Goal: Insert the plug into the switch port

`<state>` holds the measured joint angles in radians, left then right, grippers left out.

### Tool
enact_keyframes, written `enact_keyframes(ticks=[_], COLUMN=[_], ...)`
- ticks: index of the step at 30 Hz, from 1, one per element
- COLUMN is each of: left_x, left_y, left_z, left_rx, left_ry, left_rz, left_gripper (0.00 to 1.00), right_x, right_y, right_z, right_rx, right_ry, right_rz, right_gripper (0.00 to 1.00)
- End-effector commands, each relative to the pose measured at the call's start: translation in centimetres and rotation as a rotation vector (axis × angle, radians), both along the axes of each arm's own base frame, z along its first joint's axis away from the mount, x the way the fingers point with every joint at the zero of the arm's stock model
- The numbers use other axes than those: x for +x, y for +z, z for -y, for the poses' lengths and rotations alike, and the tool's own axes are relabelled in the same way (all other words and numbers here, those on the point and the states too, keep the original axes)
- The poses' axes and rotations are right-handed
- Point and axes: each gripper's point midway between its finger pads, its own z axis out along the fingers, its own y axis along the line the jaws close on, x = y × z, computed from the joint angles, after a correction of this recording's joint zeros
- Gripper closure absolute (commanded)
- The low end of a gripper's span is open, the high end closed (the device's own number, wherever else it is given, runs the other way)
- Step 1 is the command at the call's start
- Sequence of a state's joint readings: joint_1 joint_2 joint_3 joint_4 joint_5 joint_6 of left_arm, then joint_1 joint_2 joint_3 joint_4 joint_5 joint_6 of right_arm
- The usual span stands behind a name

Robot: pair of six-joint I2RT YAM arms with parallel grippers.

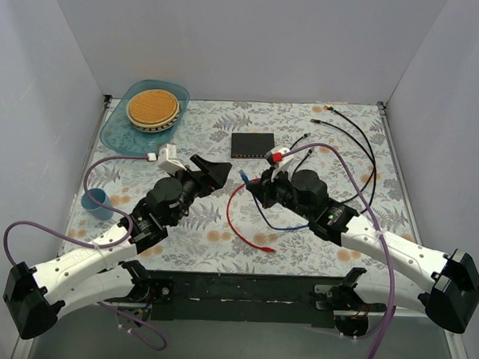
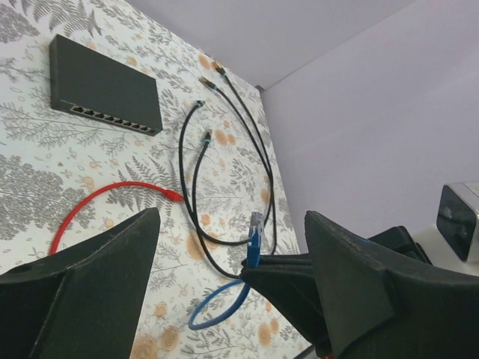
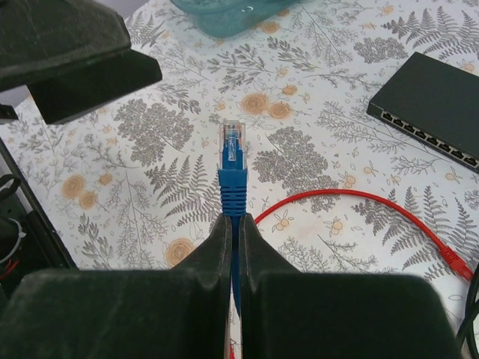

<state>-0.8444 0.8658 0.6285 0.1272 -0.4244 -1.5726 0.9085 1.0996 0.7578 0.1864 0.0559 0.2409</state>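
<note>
Pinching the blue cable (image 3: 233, 196) just behind its plug (image 3: 232, 142), the right gripper (image 3: 233, 224) has its jaws almost together, and the plug juts past the fingertips above the floral table (image 1: 194, 130). Its wrist points toward the left arm, and the white forearm runs back to the near right corner. The left gripper (image 1: 212, 172) faces it close by, jaws spread wide around nothing, with its arm reaching back to the near left corner. The switch (image 1: 252, 144) lies flat beyond both grippers, apart from the plug, its socket row turned toward the arms. A red cable (image 1: 232, 219) curls on the table below.
</note>
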Motion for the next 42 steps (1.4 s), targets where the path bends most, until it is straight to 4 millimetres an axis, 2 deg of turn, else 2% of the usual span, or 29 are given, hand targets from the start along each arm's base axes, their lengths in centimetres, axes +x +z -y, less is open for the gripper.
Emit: enact_keyframes(ticks=[1,4,5,6,7,8,11,12,13,15,16,17,18,19,21,22,23,24,25,26,27,29,30,31,32,33,36,37,42], left_x=[1.2,2.6,3.1,3.7,4.4,4.8,7.2,7.6,9.3,10.7,12.2,12.9,13.8,15.1,16.3,17.7,18.5,19.4,20.9,22.0,22.8,24.9,25.5,26.3,27.2,27.8,29.6,30.0,30.2], left_y=[0.3,-0.4,0.3,-1.0,-1.3,-1.5,-3.1,-2.7,-5.0,-5.6,-7.8,-8.6,-8.2,-10.1,-10.8,-10.3,-11.8,-12.5,-11.6,-13.8,-14.2,-14.2,-15.9,-16.4,-16.1,-17.7,-18.4,-19.7,-21.1], left_z=[-1.0,-0.3,-0.1,0.5,0.5,1.2,2.1,3.1,2.8,3.9,3.4,3.5,3.9,3.6,3.7,3.5,3.5,3.5,3.4,3.4,3.4,3.3,3.4,3.3,3.5,3.6,3.3,3.1,3.8], left_rx=[0.138,0.237,0.246,0.298,0.314,0.321,0.368,0.356,0.385,0.377,0.399,0.406,0.399,0.421,0.419,0.41,0.427,0.431,0.422,0.445,0.45,0.453,0.469,0.47,0.466,0.482,0.489,0.493,0.461], left_ry=[0.066,0.069,0.065,0.054,0.056,0.019,-0.038,-0.091,-0.093,-0.162,-0.156,-0.167,-0.177,-0.175,-0.192,-0.178,-0.185,-0.185,-0.176,-0.182,-0.183,-0.167,-0.174,-0.17,-0.168,-0.174,-0.155,-0.157,-0.212], left_rz=[0.02,0.001,0.01,-0.006,-0.009,-0.008,-0.036,-0.037,-0.091,-0.116,-0.168,-0.185,-0.177,-0.209,-0.218,-0.194,-0.209,-0.214,-0.198,-0.23,-0.232,-0.22,-0.235,-0.228,-0.211,-0.226,-0.219,-0.235,-0.247], left_gripper=[0.18,0.09,0.08,0.04,0.03,0.02,0.02,0.02,0.02,0.02,0.02,0.02,0.02,0.02,0.02,0.02,0.02,0.02,0.02,0.02,0.02,0.02,0.02,0.02,0.02,0.02,0.02,0.02,0.02], right_x=[1.2,2.6,3.2,4.5,5.0,6.6,8.8,10.1,11.3,13.3,13.9,15.7,16.3,17.3,19.7,20.6,22.2,22.8,23.6,24.5,25.6,26.9,28.0,28.4,28.9,29.2,30.6,31.0,30.9], right_y=[-0.2,-0.3,-0.9,-1.1,-0.7,-1.8,-2.6,-2.7,-3.2,-3.9,-5.5,-5.0,-5.3,-6.8,-6.5,-8.0,-7.2,-7.6,-9.4,-9.6,-9.1,-11.1,-10.5,-12.2,-12.7,-13.2,-14.6,-15.1,-17.5], right_z=[1.4,1.8,1.8,2.6,2.5,3.2,3.5,4.4,4.4,5.5,5.4,6.3,6.4,6.7,7.7,7.9,8.4,8.6,8.7,9.2,9.1,9.7,9.7,9.8,9.9,9.9,8.9,8.5,8.2], right_rx=[-0.04,-0.052,-0.065,-0.07,-0.06,-0.073,-0.07,-0.068,-0.079,-0.083,-0.096,-0.079,-0.073,-0.084,-0.068,-0.077,-0.061,-0.066,-0.083,-0.08,-0.076,-0.094,-0.081,-0.096,-0.096,-0.104,-0.102,-0.101,-0.127], right_ry=[-0.081,-0.129,-0.142,-0.175,-0.167,-0.203,-0.214,-0.244,-0.256,-0.277,-0.26,-0.288,-0.281,-0.29,-0.316,-0.319,-0.336,-0.339,-0.342,-0.353,-0.356,-0.378,-0.384,-0.391,-0.398,-0.398,-0.372,-0.369,-0.36], right_rz=[0.031,0.01,-0.01,-0.026,-0.043,-0.081,-0.127,-0.136,-0.151,-0.183,-0.222,-0.219,-0.236,-0.269,-0.27,-0.302,-0.289,-0.306,-0.34,-0.347,-0.334,-0.371,-0.36,-0.396,-0.413,-0.434,-0.481,-0.492,-0.558], right_gripper=[0.99,0.99,0.99,0.99,0.99,0.99,0.99,0.99,0.99,0.99,0.99,0.99,0.99,0.99,0.99,0.99,0.99,0.99,0.99,0.99,0.99,0.99,0.99,0.99,0.99,0.99,0.99,0.99,0.99])
